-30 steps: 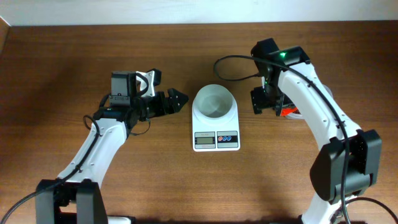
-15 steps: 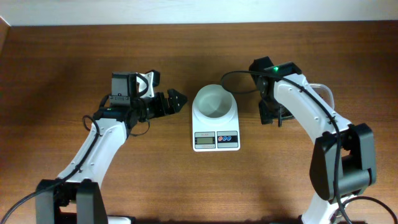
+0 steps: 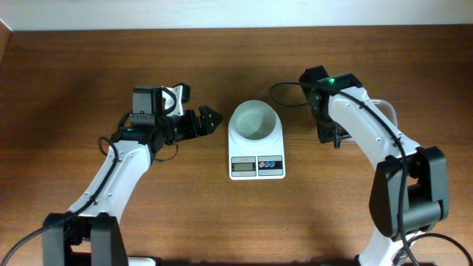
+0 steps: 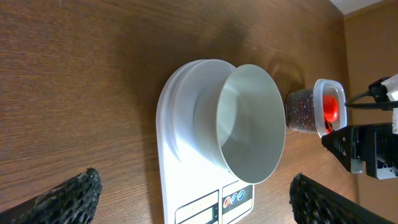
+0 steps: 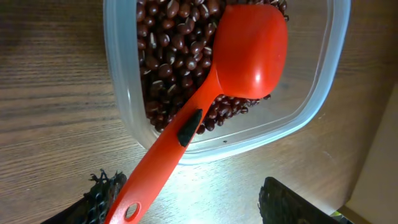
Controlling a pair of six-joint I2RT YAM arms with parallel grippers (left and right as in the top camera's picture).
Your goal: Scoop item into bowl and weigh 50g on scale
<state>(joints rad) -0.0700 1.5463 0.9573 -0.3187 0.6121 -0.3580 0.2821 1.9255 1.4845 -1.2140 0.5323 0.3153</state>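
Shift: right gripper had shifted a little further over the tub.
Jaws: spread, scoop handle between, seemingly untouched.
Item: beans all in tub; bowl on scale, empty.
Other: left gripper open, idle.

The table is showing brown wood grain with a soft satin sheen, and on it the scale is looking like smooth white plastic while the bowl is presenting thin, smooth, matt-white walls. At the scale's three o'clock the tub is reading as clear, slightly cloudy plastic, the beans inside are glinting with glossy skins, and the scoop is shining as smooth orange-red plastic. The left gripper is showing black pads with a rough, knobbly texture.
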